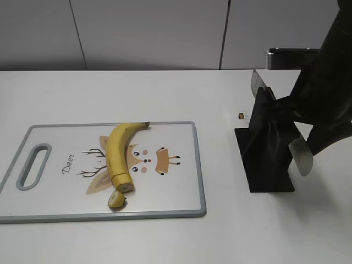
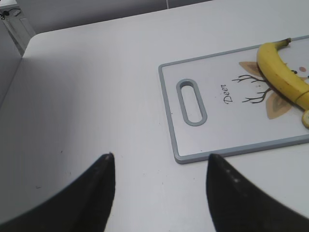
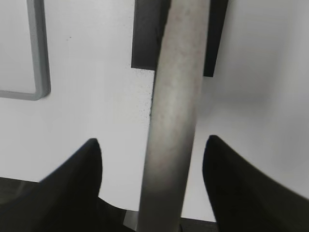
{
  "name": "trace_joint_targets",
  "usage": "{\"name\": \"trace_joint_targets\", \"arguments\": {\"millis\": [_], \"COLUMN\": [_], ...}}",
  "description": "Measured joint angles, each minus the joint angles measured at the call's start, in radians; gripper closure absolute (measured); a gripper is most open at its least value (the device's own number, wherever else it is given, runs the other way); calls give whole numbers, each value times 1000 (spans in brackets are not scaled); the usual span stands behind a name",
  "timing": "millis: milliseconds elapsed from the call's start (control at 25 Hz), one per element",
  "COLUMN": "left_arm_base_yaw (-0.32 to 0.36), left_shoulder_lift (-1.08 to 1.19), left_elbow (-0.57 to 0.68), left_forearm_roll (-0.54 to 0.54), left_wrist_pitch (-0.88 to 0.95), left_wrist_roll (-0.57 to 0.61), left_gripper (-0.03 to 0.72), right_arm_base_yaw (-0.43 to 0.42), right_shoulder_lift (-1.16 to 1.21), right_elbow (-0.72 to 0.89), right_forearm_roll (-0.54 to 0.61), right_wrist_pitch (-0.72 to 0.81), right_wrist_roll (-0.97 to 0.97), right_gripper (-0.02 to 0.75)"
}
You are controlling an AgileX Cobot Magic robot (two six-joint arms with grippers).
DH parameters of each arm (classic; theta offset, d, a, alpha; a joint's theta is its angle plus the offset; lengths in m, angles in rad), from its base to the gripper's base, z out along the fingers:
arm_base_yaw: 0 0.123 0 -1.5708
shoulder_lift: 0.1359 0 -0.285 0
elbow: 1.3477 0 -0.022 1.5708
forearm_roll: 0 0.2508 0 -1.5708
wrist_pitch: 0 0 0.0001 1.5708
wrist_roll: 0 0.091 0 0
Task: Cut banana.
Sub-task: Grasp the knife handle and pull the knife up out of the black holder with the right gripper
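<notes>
While banana (image 1: 116,151) lies on deer-print cutting board (image 1: 181,192), cut end near one severed slice (image 1: 116,200), knife handle (image 3: 173,116) sits between spread right pincer (image 3: 152,181) fingers, ungripped, at black knife stand (image 1: 267,151). Left pincer (image 2: 160,186) wide, empty over surface (image 2: 96,87). Judged step: fetching knife; next, close on handle.

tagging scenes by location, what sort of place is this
Probably a lab or test bench staged as a kitchen prep spot, not a real kitchen: a bare white table against plain grey wall panels, with only a deer-print cutting board, a banana and a black knife stand.
</notes>
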Motion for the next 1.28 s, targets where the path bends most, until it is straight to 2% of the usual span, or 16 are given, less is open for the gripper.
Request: {"name": "trace_joint_targets", "arguments": {"millis": [320,440,1280], "left_arm_base_yaw": [0,0,0], "left_shoulder_lift": [0,0,0], "left_elbow": [0,0,0], "left_forearm_roll": [0,0,0], "left_wrist_pitch": [0,0,0], "left_wrist_roll": [0,0,0], "left_gripper": [105,105,105], "right_arm_base_yaw": [0,0,0], "right_shoulder_lift": [68,68,-66], "right_elbow": [0,0,-7], "right_forearm_roll": [0,-2,7], "right_wrist_pitch": [-1,6,72], "right_wrist_roll": [48,56,69], "right_gripper": [435,567,578]}}
